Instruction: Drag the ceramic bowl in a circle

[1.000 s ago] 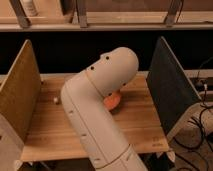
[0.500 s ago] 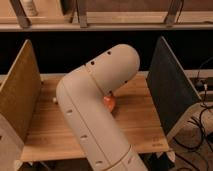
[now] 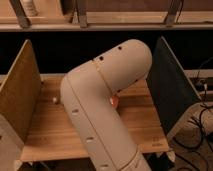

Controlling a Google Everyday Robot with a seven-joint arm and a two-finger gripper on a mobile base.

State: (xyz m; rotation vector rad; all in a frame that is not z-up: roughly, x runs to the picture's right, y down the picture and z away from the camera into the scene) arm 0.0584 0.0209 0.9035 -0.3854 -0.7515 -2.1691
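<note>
So the robot's big white arm (image 3: 107, 105) pretty much fills the middle of the shot, bent at the elbow over the wooden table (image 3: 50, 130). The gripper is totally hidden behind that elbow, so I can't point to it and can't tell its state. Only a sliver of the ceramic bowl (image 3: 115, 101) peeks out, red-orange, right at the arm's right edge, near the table's middle. A tan panel (image 3: 17, 95) stands on the left, a dark panel (image 3: 172, 90) on the right.
</note>
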